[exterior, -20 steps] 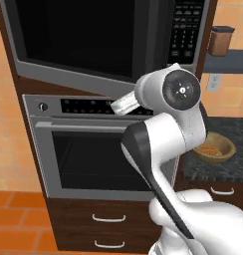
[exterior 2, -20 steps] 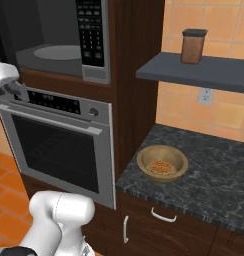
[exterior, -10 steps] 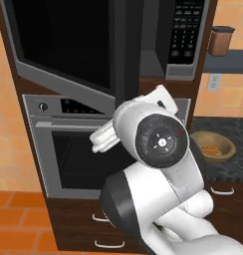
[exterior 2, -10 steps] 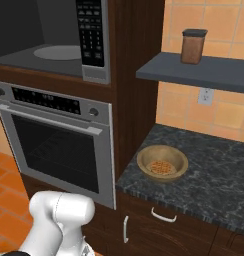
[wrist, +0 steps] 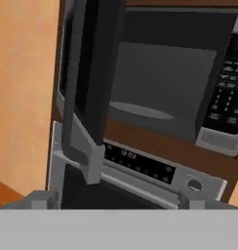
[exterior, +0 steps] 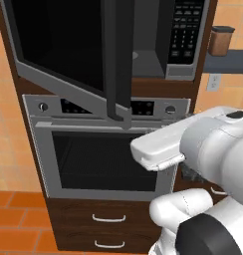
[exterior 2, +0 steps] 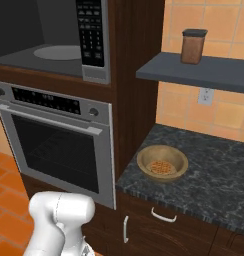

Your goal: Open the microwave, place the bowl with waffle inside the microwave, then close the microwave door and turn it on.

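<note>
microwave door [exterior: 68, 55] now swung wide, cavity clear; arm has pulled back from the handle, gripper [wrist: 116, 201] fingers apart w/ nothing btwn them. bowl [exterior 2: 162, 164] w/ waffle [exterior 2: 159, 167] sits on the counter [exterior 2: 219, 170] right of the oven, so pickup's next.

You have the bowl [exterior 2: 162, 164] on the dark counter [exterior 2: 214, 170], waffle [exterior 2: 158, 167] inside it. To its left stands the microwave [exterior 2: 59, 42], cavity exposed, above the oven [exterior 2: 56, 142].

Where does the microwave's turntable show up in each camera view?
Left base view: a sliver of the turntable, upper middle, right of the door handle.
Right base view: upper left.
Hand view: centre.
Shared landmark: the keypad, right of it.
</note>
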Controlling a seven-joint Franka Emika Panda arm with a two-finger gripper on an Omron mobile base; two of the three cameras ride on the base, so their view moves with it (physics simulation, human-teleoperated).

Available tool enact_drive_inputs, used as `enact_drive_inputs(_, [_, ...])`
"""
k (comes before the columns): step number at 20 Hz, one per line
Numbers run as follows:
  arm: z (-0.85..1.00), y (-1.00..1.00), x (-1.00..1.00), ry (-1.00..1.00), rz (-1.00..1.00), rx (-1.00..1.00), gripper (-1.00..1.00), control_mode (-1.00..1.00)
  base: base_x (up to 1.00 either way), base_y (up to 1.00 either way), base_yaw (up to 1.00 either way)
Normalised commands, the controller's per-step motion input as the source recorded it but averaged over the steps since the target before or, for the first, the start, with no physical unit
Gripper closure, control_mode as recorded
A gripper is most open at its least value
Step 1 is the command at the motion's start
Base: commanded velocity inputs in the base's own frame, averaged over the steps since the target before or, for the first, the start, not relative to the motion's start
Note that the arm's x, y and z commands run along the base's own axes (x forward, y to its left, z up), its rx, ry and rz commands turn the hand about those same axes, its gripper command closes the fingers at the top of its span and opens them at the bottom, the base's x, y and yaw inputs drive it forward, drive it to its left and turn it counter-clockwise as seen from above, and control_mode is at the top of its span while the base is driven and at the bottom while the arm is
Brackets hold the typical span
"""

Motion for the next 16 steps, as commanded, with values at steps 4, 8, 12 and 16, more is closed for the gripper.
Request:
enact_drive_inputs(4, [0.60, -0.98, -0.08, 0.11, 0.00, 0.35, -1.00, -1.00, 0.00, 0.00, 0.00])
enact_drive_inputs(8, [0.13, -0.99, 0.02, 0.26, 0.00, 0.54, -1.00, -1.00, 0.00, 0.00, 0.00])
enact_drive_inputs(12, [0.00, -0.71, 0.00, 0.45, 0.00, 0.66, -1.00, -1.00, 0.00, 0.00, 0.00])
enact_drive_inputs(16, [0.00, -0.23, 0.00, 0.44, 0.00, 0.54, -1.00, -1.00, 0.00, 0.00, 0.00])
